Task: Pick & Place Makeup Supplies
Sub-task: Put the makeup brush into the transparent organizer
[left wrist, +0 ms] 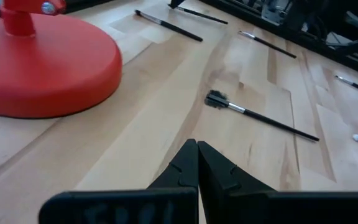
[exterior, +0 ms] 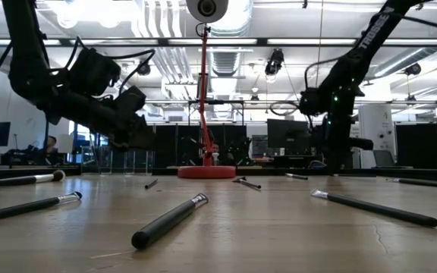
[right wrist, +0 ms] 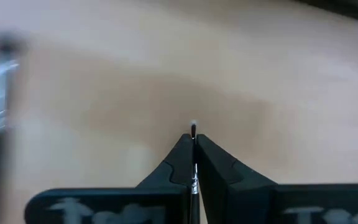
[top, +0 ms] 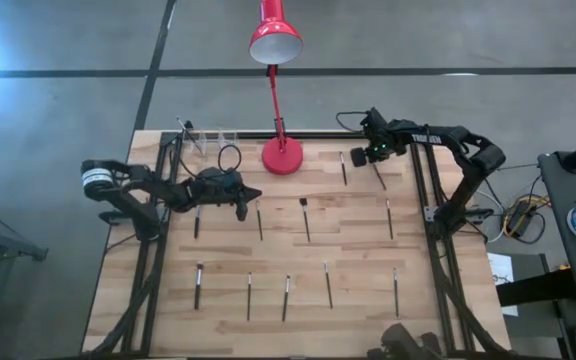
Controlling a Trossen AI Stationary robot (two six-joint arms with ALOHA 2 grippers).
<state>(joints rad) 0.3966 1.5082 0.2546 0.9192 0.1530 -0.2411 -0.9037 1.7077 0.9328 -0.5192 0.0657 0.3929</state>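
Two tools are at work over the wooden counter. The right tool is clamped on a thin makeup pencil — its tip pokes out between the closed fingers — near the counter's far right corner. The left tool hangs closed and empty just beside the red lamp base. Other makeup brushes lie scattered in rows across the counter.

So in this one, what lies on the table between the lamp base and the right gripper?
In the high view, one thin makeup brush lies between the red lamp base and the right gripper; the rest is bare wood.
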